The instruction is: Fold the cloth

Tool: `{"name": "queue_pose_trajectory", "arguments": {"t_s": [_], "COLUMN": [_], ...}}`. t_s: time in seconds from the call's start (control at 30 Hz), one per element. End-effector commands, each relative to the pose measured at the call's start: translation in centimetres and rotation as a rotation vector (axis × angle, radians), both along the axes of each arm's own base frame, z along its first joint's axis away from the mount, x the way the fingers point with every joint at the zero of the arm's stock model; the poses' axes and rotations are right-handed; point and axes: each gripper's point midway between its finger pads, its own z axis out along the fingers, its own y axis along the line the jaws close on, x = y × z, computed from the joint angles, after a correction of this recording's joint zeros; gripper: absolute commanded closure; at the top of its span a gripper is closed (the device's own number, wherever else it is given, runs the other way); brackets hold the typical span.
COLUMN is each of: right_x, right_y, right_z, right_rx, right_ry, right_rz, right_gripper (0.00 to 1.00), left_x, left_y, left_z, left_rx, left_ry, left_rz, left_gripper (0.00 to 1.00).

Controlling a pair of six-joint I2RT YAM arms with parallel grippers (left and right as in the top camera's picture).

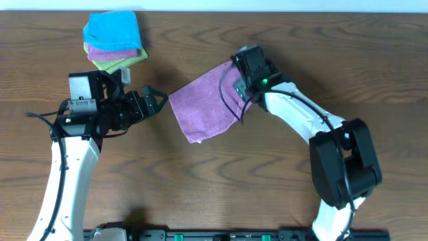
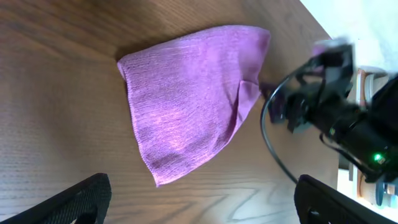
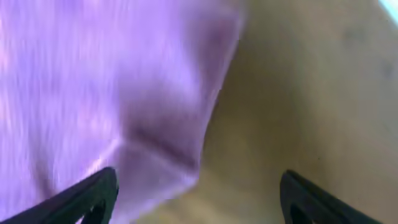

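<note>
The lilac cloth lies on the wooden table near the middle, skewed, with a fold ridge along its right side. It fills the middle of the left wrist view and the left half of the right wrist view. My left gripper is open and empty just left of the cloth's left corner, fingers wide apart. My right gripper hovers over the cloth's right edge, open, with the cloth's edge between its fingers. I see no tag.
A stack of folded cloths, blue on top, purple and green beneath, sits at the back left, just behind the left arm. The right arm's black cable hangs by the cloth's right edge. Bare wooden table lies in front.
</note>
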Motion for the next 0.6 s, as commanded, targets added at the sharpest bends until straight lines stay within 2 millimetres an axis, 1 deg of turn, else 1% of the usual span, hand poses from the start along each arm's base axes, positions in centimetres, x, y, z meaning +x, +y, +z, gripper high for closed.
{"name": "queue_pose_trajectory", "arguments": {"t_s": [0.0,0.07,0.1,0.27,0.33,0.4,0.57], "right_x": [-1.8,-3.0,-3.2,-1.9,-1.6,-1.7,-2.5], "right_y": [0.9,1.6,2.0,3.3,3.6,3.6,3.8], "right_z": [-0.2,-1.1,-1.3,-0.9,-1.1,-1.9,-4.6], "right_rx": [0.03,0.075,0.095,0.184,0.193,0.191,0.154], "right_ry": [0.055,0.119,0.128,0.071,0.063,0.076,0.132], "right_rz": [-0.034,-0.035,-0.036,-0.07,-0.075,-0.084,-0.08], "right_gripper": [0.17,0.18,0.19,0.21,0.21,0.22,0.22], "left_x": [0.6,0.7,0.7,0.7,0.7,0.7,0.7], "left_y": [0.5,0.5,0.5,0.5,0.5,0.5,0.5], "left_z": [0.8,0.7,0.7,0.7,0.7,0.7,0.7], "left_rx": [0.03,0.031,0.031,0.031,0.031,0.031,0.031], "left_ry": [-0.038,-0.038,-0.038,-0.038,-0.038,-0.038,-0.038], "left_rz": [0.003,0.004,0.004,0.004,0.004,0.004,0.004], "left_gripper": [0.05,0.05,0.05,0.05,0.05,0.05,0.05]}}
